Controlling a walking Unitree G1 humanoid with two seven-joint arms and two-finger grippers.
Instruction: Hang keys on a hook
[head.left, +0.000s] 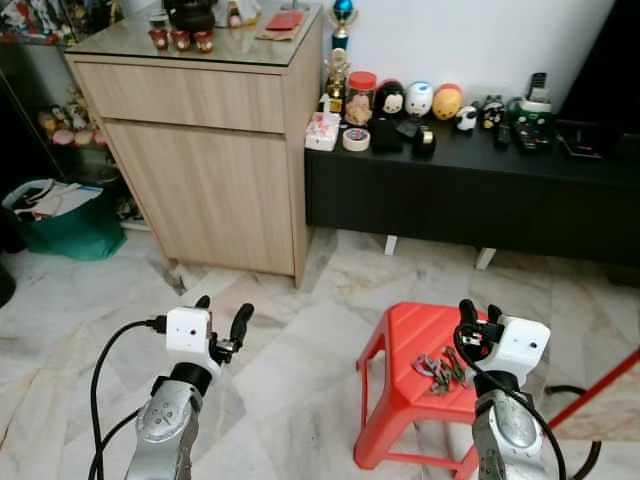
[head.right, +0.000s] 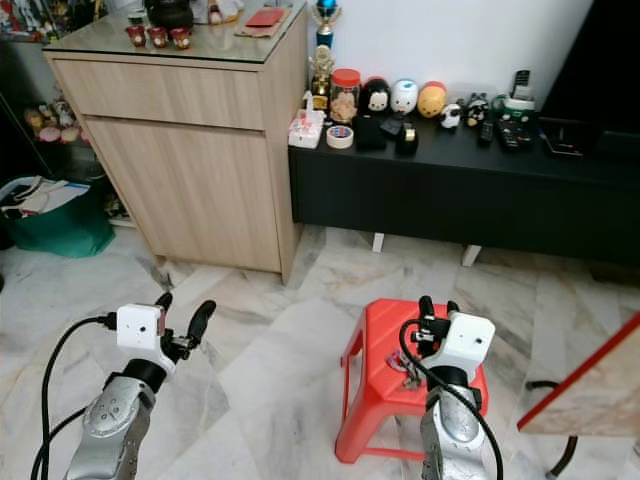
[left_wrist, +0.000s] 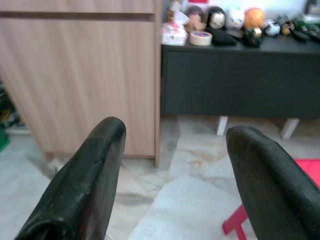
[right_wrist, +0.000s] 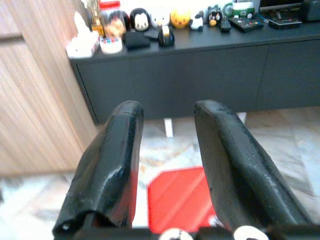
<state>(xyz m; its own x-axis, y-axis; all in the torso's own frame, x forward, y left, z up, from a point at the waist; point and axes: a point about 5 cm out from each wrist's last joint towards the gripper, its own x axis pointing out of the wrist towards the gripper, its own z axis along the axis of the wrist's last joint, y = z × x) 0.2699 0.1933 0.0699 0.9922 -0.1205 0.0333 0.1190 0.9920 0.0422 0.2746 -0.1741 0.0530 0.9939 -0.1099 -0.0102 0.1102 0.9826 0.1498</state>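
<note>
A bunch of keys (head.left: 438, 370) lies on the seat of a red plastic stool (head.left: 400, 330) at the lower right of the head views. My right gripper (head.left: 480, 309) hovers well above and to the right of the keys, apart from them. Its fingers (right_wrist: 120, 150) stand a little apart with nothing between them, pointing toward the black console. My left gripper (head.left: 224, 307) is raised over the marble floor to the left of the stool. It is wide open and empty, and its fingers (left_wrist: 95, 170) point at the wooden cabinet.
A tall wooden cabinet (head.left: 210, 150) stands ahead on the left. A low black console (head.left: 470, 190) with figurines, a jar and tape runs along the wall to its right. A green bag (head.left: 60, 220) sits far left. A red-edged board (head.left: 600, 400) leans at lower right.
</note>
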